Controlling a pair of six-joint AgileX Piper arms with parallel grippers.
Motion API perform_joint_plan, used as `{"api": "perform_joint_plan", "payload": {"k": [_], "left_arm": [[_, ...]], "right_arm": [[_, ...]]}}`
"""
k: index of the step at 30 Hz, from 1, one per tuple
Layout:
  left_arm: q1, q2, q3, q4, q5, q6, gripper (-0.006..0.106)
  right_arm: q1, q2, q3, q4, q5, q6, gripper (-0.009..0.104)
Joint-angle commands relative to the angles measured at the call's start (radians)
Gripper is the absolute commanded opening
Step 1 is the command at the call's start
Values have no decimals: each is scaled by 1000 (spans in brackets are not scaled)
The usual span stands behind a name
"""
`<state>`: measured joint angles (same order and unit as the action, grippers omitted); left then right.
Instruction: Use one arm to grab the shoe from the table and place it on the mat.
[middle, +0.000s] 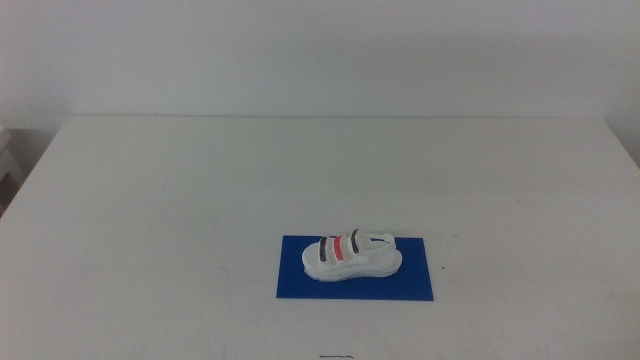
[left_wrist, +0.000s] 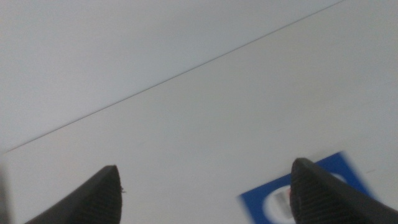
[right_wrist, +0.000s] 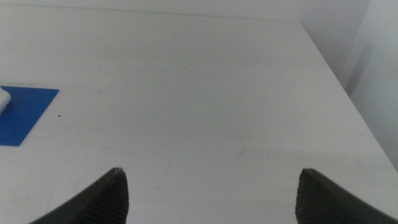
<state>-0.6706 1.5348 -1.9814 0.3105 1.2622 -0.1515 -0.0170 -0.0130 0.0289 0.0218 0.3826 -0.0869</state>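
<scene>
The left pincer (left_wrist: 202, 196) hangs wide and empty over bare tabletop (left_wrist: 205, 118), with the right pincer (right_wrist: 211, 196) partly spread and holding nothing. Neither shows in the middle view. The shoe (middle: 350, 256) sits upright on the mat (middle: 300, 285) (placing looks complete), so I judge nothing remains beyond staying clear.

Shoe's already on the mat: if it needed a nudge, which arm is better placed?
Probably the right: its end effector, part open, is low and sees the mat's edge and the sneaker's tip; the left end effector, open, is much higher up.
</scene>
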Motion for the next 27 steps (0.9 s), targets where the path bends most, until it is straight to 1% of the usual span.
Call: {"api": "perform_joint_plan", "payload": {"k": [1, 4, 7, 13, 16, 19, 22, 27], "left_arm": [[68, -111, 50, 11, -32, 56, 91], [178, -249, 214, -86, -169, 81, 91], [294, -405, 423, -182, -388, 143, 91], [558, -739, 899, -319, -814, 152, 91], [645, -872, 1083, -332, -927, 152, 91], [696, -986, 1237, -332, -987, 152, 91], [714, -1089, 1371, -331, -1033, 157, 91], [714, -1214, 1511, -331, -1104, 152, 91]], "right_arm": [[-4, -19, -19, -8, -56, -12, 94], [-4, -19, -19, -8, -56, -12, 94], [-4, -19, -19, -8, -56, -12, 94], [-4, -19, -19, -8, -56, -12, 94], [-4, -19, -19, -8, -56, -12, 94], [-4, -19, -19, -8, -56, -12, 94], [-4, -19, -19, -8, -56, -12, 94], [-4, -19, -19, -8, -56, -12, 94]]}}
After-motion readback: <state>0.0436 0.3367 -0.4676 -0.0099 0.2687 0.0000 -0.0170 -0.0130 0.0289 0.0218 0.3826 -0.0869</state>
